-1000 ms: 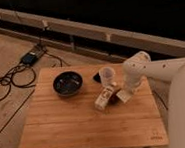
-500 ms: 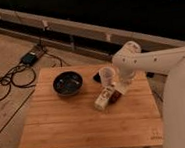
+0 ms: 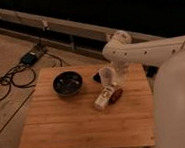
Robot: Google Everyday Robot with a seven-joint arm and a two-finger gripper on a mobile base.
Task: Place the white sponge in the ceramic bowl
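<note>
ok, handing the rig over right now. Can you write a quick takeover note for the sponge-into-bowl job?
Gripper: shut, raised over the back right of the table, just right of the cup. Whether it holds anything cannot be told.
Bowl: on the table, left of the cup; no sponge shows in it.
Sponge: cannot be picked out; it may be hidden by the arm, near the white box.
Done: the arm is at the cluster by the cup.
Left: confirm a grip on the sponge, carry it left, release it into the bowl.

One bowl (image 3: 68, 84), one cup (image 3: 107, 76), one box (image 3: 104, 98) — one gripper (image 3: 120, 76) beside the cup.
</note>
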